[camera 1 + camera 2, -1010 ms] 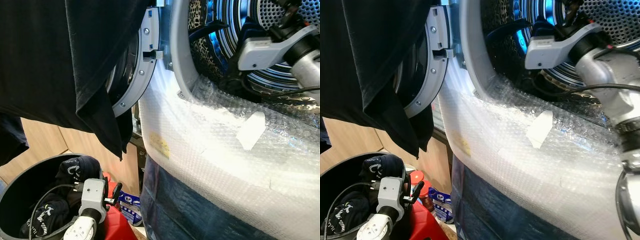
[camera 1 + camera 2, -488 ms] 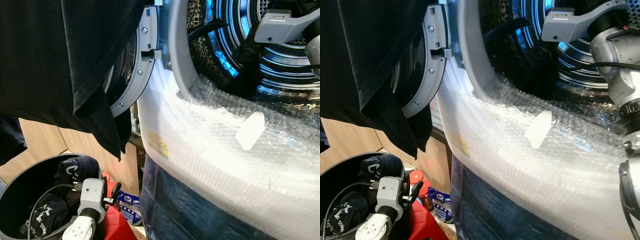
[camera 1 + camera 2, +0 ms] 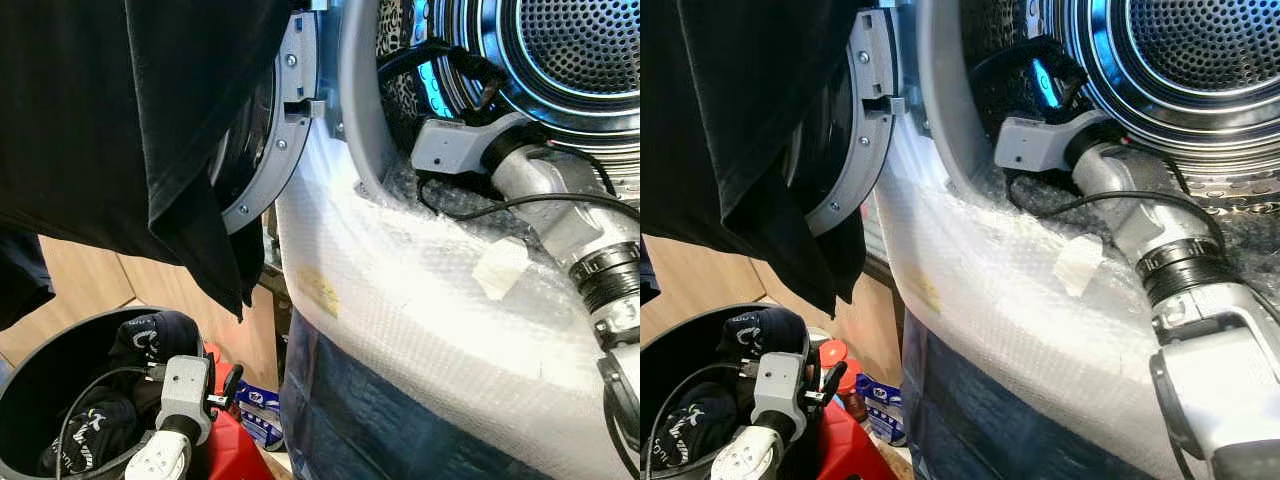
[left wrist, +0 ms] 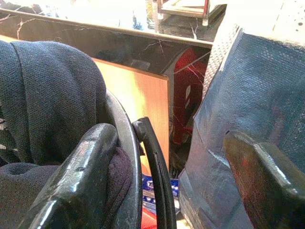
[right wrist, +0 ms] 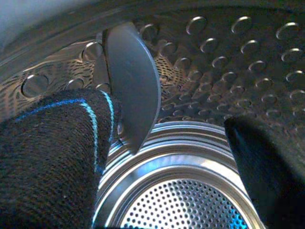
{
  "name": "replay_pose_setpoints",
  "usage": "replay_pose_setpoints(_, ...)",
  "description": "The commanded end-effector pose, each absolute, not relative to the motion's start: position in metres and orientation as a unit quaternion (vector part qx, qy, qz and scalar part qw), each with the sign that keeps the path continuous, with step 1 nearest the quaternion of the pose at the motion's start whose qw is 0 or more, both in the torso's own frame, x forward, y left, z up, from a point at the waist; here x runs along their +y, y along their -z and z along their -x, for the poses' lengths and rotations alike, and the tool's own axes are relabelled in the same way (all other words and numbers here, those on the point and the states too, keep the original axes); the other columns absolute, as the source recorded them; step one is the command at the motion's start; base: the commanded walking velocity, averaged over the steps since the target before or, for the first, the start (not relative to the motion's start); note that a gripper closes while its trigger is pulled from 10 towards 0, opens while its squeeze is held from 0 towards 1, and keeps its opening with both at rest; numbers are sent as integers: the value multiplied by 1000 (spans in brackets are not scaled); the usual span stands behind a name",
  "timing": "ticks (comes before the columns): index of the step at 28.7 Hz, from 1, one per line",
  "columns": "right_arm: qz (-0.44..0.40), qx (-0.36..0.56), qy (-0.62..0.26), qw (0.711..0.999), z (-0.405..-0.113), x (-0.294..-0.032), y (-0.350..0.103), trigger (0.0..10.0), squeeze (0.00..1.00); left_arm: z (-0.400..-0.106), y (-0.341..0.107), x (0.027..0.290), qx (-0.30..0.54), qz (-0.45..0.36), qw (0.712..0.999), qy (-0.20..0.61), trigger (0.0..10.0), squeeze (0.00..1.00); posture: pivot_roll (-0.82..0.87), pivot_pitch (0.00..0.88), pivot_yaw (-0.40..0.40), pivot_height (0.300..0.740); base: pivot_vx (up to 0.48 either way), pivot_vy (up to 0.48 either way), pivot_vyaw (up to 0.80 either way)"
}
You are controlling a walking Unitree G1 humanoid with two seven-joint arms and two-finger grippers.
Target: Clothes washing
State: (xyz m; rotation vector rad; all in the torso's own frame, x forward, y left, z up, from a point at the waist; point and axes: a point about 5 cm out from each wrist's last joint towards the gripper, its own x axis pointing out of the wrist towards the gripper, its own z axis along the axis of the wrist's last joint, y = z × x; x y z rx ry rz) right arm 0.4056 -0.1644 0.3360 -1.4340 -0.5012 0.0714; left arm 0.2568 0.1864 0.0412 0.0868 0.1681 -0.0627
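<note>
The right arm (image 3: 545, 195) reaches over the bubble-wrapped rim (image 3: 420, 290) into the drum (image 3: 1200, 60).

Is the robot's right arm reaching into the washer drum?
Yes, the right arm stretches over the bubble wrap into the shiny drum.

Hanging black cloth garment (image 3: 120, 130): plain black, no print being shown.
Round dark grey plastic laundry basket (image 3: 30, 385): dark grey wall; black clothes with white lettering (image 3: 140, 335) being held inside.
Perforated steel washer drum (image 5: 224, 62): silver metal, dotted with rows of round holes, blue light being reflected at the rim.
Shiny metal drum wall: tan with dark spots mirrored in it, being seen inside the drum mouth.
Clear bubble-wrap sheet (image 3: 400, 300): whitish, pebbled with bubbles; a small yellow label (image 3: 320, 290) being shown through.
Dark blue woven cover (image 4: 248, 105): navy.
Red plastic container (image 3: 845, 430): bright red.
Wooden panel (image 4: 138, 100): light orange-brown.
</note>
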Motion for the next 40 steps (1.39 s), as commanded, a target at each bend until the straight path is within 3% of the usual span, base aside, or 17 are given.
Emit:
replay_pose_setpoints(1,633,-238,-41,735,-405,-158,-338,10000,0,-252,-32,181,109,-42,992,51,10000,0,79,0,-8,740,0,0,0)
replay_pose_setpoints(16,612,-311,84,722,-390,-174,-402,10000,0,-254,-35,184,105,-41,993,43,10000,0,79,0,-8,740,0,0,0)
replay_pose_setpoints(22,655,-297,87,689,-389,-172,-396,10000,0,-253,-34,183,107,-42,992,46,10000,0,82,0,-8,740,0,0,0)
replay_pose_setpoints(25,522,-336,112,776,-380,-184,-417,10000,0,-253,-35,184,106,-40,993,41,10000,0,79,0,-8,740,0,0,0)
replay_pose_setpoints(28,434,-346,130,821,-377,-196,-425,10000,0,-253,-36,183,105,-35,993,38,10000,0,81,0,-10,740,0,0,0)
replay_pose_setpoints(33,388,-290,197,852,-376,-236,-415,10000,0,-253,-37,181,100,-29,994,34,10000,0,87,0,-15,740,0,0,0)
replay_pose_setpoints(38,289,-283,192,894,-371,-251,-402,10000,0,-248,-34,180,107,-31,993,42,10000,0,81,0,-5,740,0,0,0)
replay_pose_setpoints(40,300,-276,184,894,-367,-255,-396,10000,0,-246,-33,179,111,-33,992,46,10000,0,77,0,-1,740,0,0,0)
